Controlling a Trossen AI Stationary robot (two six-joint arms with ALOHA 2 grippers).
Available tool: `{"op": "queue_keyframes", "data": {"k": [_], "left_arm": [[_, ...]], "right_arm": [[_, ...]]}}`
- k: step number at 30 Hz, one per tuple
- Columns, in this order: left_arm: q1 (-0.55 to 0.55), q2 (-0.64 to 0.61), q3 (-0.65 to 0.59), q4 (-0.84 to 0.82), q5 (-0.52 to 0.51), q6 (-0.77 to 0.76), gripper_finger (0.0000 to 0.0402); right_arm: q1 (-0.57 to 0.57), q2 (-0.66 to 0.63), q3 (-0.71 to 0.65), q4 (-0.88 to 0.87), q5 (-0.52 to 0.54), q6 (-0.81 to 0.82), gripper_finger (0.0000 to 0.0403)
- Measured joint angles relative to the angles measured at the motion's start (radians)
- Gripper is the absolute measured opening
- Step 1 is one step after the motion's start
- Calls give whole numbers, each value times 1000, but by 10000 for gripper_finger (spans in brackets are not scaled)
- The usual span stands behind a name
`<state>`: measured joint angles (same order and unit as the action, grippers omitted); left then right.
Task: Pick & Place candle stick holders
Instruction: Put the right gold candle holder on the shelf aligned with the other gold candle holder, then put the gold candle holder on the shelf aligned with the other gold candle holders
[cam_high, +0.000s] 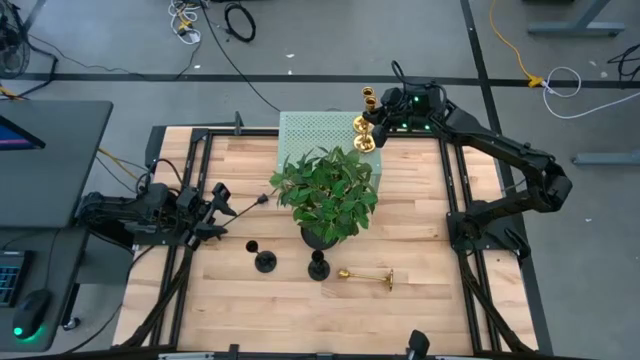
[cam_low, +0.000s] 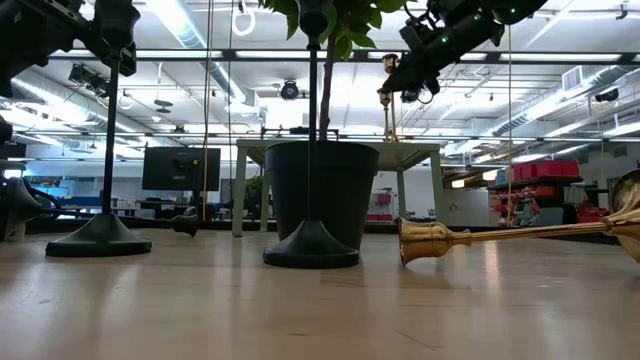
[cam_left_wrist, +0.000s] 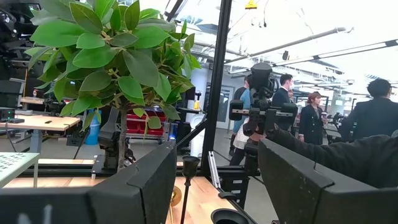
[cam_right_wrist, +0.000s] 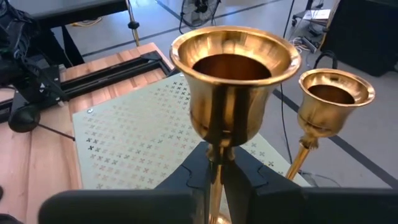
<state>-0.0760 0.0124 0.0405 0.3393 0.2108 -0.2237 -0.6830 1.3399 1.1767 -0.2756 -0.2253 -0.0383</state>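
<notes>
Two arms | right gripper (cam_right_wrist: 219, 165) clamps gold candlestick (cam_right_wrist: 233, 78) | left gripper (cam_high: 222, 205) open, raised

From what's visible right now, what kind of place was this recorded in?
Probably an open lab or workshop: exposed ceiling pipes with strip lights, cables on a grey floor, and people standing beyond the wooden table.
</notes>
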Motion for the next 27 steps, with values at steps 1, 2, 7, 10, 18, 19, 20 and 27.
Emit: {"op": "queue_keyframes", "data": {"k": [1,2,7,10,18,19,20,27], "left_arm": [[0,0,0,0,0,0,227],[0,0,0,0,0,0,227],[0,0,0,0,0,0,227],[0,0,0,0,0,0,227],[0,0,0,0,0,0,227],[0,0,0,0,0,0,227],[0,0,0,0,0,0,227],[0,0,0,0,0,0,227]], "right_arm": [[0,0,0,0,0,0,36],[0,0,0,0,0,3,37],[3,0,0,-1,-2,4,46],[4,0,0,-1,-2,4,58],[4,0,0,-3,-2,4,95],[4,0,0,-6,-2,2,100],[4,0,0,-9,-1,-3,105],[3,-7,-1,-40,4,-26,139]]}}
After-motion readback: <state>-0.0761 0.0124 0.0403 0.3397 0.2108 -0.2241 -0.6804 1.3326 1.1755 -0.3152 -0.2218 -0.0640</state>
